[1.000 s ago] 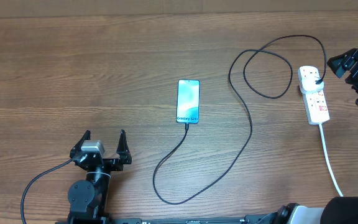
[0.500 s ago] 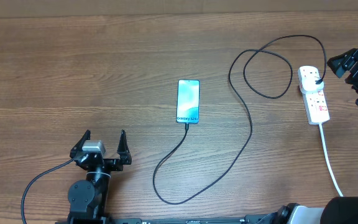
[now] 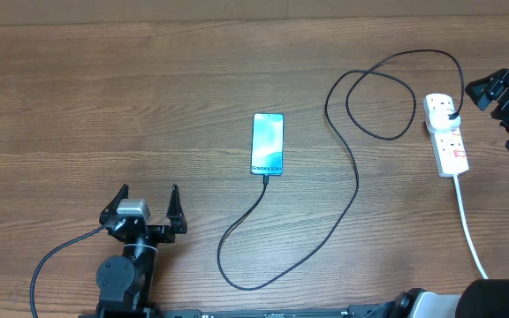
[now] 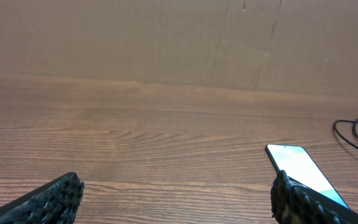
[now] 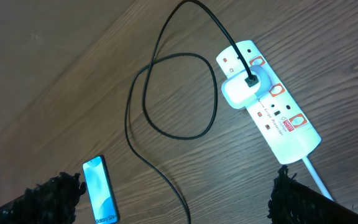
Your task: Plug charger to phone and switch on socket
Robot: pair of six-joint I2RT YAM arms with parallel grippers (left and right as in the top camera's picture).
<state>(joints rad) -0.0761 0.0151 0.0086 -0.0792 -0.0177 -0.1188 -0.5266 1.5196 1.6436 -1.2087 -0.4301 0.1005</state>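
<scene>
No change; socket (image 5: pixel 272 106) beside end effector (image 5: pixel 176 202)

One phone (image 3: pixel 268 143), one charger (image 3: pixel 358 181), one white socket (image 3: pixel 449 146)

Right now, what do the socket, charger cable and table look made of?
Socket: likely moulded plastic, white, smooth with slight sheen. Charger cable: probably rubber or PVC jacket, matte black, bends in loose loops. Table: wood or wood-look laminate, brown grain lines, low gloss; cannot tell which.
</scene>
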